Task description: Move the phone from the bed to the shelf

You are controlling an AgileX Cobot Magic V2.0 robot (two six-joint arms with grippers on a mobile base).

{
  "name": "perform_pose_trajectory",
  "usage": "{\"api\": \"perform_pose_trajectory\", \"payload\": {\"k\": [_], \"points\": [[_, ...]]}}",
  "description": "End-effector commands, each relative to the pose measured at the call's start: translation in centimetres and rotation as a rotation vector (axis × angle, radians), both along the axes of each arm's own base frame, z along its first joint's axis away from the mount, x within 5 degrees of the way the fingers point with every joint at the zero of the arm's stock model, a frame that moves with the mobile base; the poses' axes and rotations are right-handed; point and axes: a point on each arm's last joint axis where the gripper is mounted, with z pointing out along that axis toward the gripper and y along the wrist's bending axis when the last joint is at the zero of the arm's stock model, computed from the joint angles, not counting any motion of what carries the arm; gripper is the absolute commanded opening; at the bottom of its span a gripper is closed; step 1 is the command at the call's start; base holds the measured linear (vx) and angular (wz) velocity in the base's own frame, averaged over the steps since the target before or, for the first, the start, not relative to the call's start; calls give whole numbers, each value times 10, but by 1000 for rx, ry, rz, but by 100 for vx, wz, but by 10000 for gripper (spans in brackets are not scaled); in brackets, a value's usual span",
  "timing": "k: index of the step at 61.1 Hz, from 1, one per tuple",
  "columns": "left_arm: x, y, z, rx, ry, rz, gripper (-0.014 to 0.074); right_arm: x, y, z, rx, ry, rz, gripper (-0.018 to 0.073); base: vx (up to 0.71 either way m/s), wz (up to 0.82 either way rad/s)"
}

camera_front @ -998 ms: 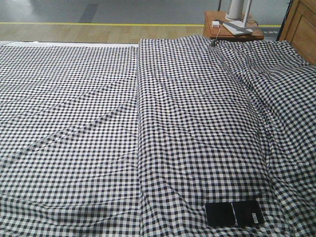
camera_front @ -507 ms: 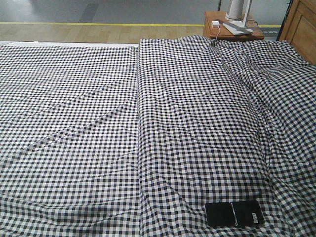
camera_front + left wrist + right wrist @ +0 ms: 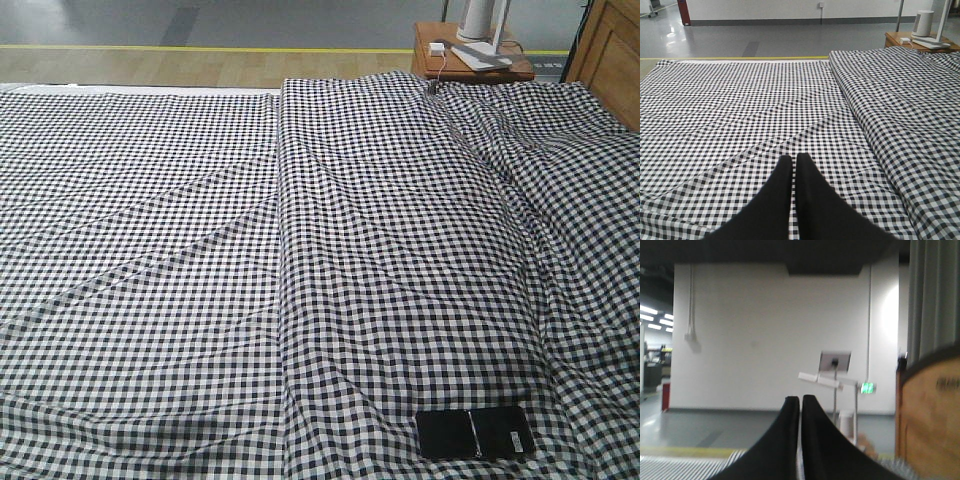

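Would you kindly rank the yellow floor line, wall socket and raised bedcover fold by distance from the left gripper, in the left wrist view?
1. Raised bedcover fold, right of the left gripper.
2. Yellow floor line, past the bed's far edge.
3. Wall socket, on the far wall.

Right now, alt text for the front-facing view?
A black phone lies flat near the bottom right of a bed covered in wrinkled black-and-white gingham. A small wooden side table stands beyond the far edge.
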Motion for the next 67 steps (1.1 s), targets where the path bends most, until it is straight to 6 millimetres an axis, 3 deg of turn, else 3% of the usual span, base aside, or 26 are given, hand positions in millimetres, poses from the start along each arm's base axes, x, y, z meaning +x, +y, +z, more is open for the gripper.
{"api": "perform_pose_trajectory", "payload": {"k": [1, 15, 23, 35, 45, 53, 60, 67], "points": [[1, 0, 6, -10, -75, 5, 1, -12, -1, 43, -70, -161, -45, -4, 0, 0], [1, 0, 6, -10, -75, 5, 1, 0, 0, 101, -85, -126, -45, -4, 0, 0], [1, 0, 6, -10, -75, 5, 1, 20, 1, 131, -67, -9, -22, -3, 0, 0], [1, 0, 6, -10, -75, 5, 1, 65, 2, 152, -59, 205, 0, 3, 0, 0], [1, 0, 6, -10, -75, 5, 1, 101, 3, 154, -61, 349, 10, 13, 0, 0], [1, 0, 6, -10, -75, 5, 1, 125, 3, 144, -62, 452, 15, 48, 0, 0], [1, 0, 6, -10, -75, 5, 1, 141, 3, 131, -62, 535, 19, 121, 0, 0], [1, 0, 6, -10, -75, 5, 1, 151, 3, 123, -62, 588, 22, 252, 0, 0]]}}
